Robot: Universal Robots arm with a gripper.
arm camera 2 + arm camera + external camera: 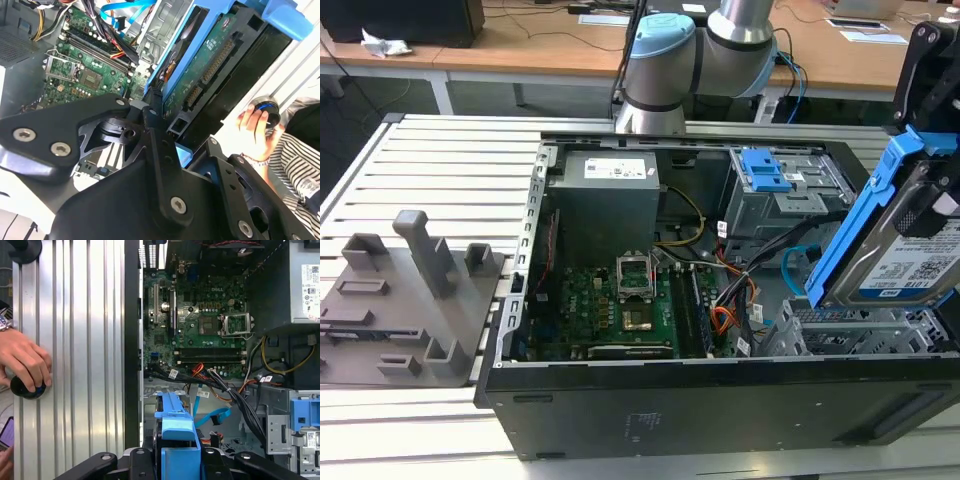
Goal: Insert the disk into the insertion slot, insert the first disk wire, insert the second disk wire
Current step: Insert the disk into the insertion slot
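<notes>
Holding firm with the black metal gripper [177, 459] on the silver rectangular hard drive in its bright blue plastic carrier [895, 250], tilted just above the silvery perforated sheet-metal bay [842, 332]. Could catch the rim at that tilt, or snag the loose blue cable [788, 264] beside.

The exterior view stands off the arm [660, 60], raised and at middle distance, looking down across the open computer case [720, 400] toward the desks [520, 50] behind. The first wrist view looks almost straight down past the disk [175, 440] onto the case and the slatted table [75, 340]. The second wrist view sits very close (and sharply tilted) against the disk's underside. All three share the motherboard [610, 300]; both wrist views share a person's hand [22, 357].
</notes>
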